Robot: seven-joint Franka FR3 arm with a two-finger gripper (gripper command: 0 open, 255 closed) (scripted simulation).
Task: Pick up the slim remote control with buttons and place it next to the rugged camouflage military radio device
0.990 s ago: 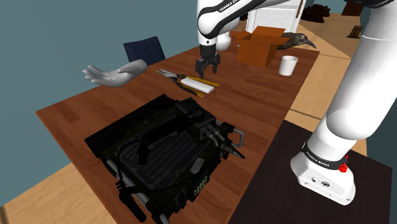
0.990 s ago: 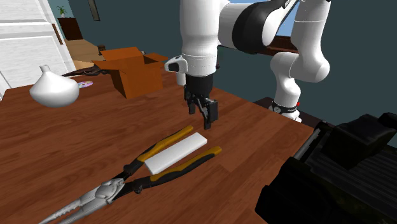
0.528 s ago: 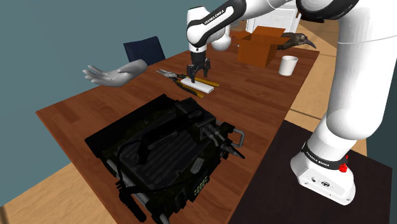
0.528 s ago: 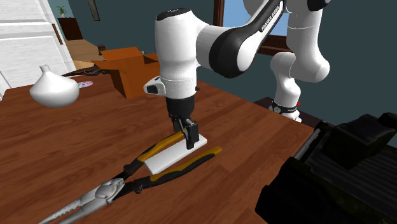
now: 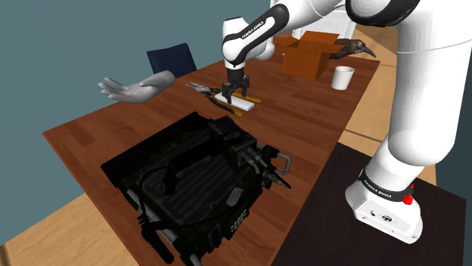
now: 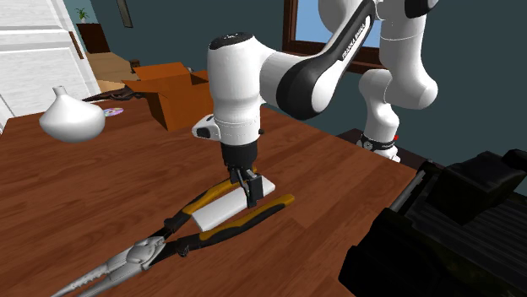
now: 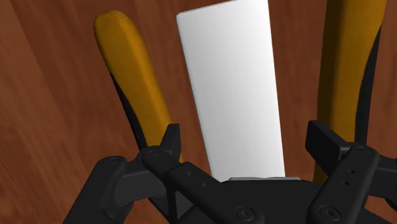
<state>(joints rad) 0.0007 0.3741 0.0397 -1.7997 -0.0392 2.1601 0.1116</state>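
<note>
The remote is a plain white slim slab [image 5: 237, 103] [image 6: 221, 207] [image 7: 232, 89] lying flat on the wooden table, between the two yellow handles of a pair of pliers [image 6: 203, 228] [image 7: 130, 70]. My gripper [image 5: 232, 92] [image 6: 247, 192] [image 7: 245, 143] points straight down over the remote's end nearest the arm. It is open, with one black finger on each side of the slab, neither one touching it. The big black rugged radio [image 5: 197, 177] [image 6: 456, 236] sits nearer the table's front in the shoulder view, apart from the remote.
A brown cardboard box [image 5: 306, 54] and a white cup [image 5: 343, 78] stand at the table's far end. A white model hand [image 5: 136, 88] lies at the shoulder view's left. A white vase [image 6: 72, 118] stands beyond the pliers. A dark chair [image 5: 172, 58] stands behind the table.
My gripper has come down from above the table and shifted toward the shoulder view's left, until its open fingers straddle the remote's end. The remote and pliers have not moved.
</note>
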